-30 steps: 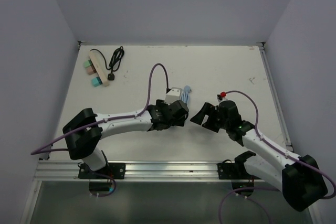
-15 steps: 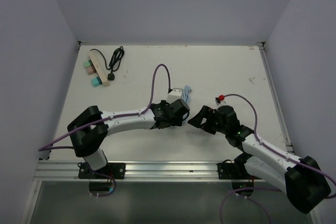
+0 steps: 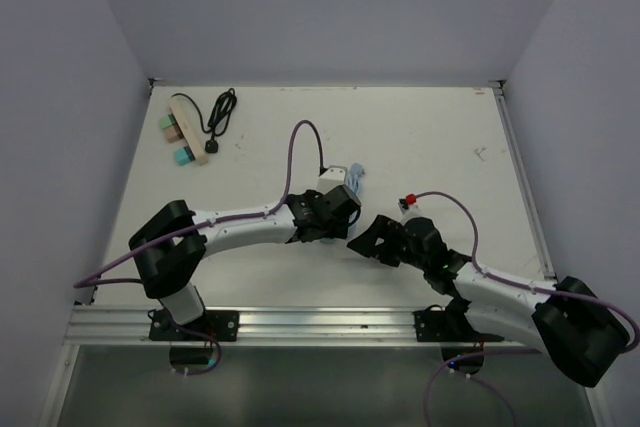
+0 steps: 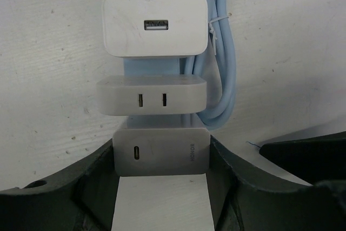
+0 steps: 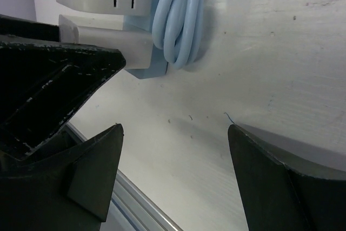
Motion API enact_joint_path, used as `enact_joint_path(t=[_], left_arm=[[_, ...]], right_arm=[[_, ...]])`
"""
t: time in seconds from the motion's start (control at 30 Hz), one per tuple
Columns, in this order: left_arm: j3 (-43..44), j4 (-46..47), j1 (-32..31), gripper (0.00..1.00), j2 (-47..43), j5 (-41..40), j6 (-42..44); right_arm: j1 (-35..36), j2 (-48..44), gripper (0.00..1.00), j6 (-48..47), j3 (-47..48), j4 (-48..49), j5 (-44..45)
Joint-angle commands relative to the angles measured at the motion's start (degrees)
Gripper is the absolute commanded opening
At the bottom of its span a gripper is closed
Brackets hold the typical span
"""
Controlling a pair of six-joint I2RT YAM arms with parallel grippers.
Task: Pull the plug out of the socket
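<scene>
- The plug (image 4: 162, 152) is grey and sits at the near end of the blue socket strip (image 4: 154, 67), mid-table.
- The left claw (image 3: 340, 199) squeezes its two sides, so it can pull it out.
- The right claw (image 5: 173, 133) hangs open on the right, maybe ready to hold the strip down.

coiled cable (image 4: 220, 68) flanking plugs (image 4: 153, 96), open table (image 4: 48, 79) opposite
</scene>
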Motion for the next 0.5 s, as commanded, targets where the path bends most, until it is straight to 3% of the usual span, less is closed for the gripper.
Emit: enact_joint_path(t=[0.0, 0.47], left_arm=[[4.99, 2.60, 0.48, 0.07, 0.61, 1.81, -3.97], [8.87, 3.13, 2.24, 0.02, 2.28, 5.94, -8.19]], right_arm=[[2.91, 3.14, 0.82, 1.30, -0.05, 10.10, 4.67], [8.28, 21.58, 0.74, 4.02, -0.31, 33.44, 12.06]])
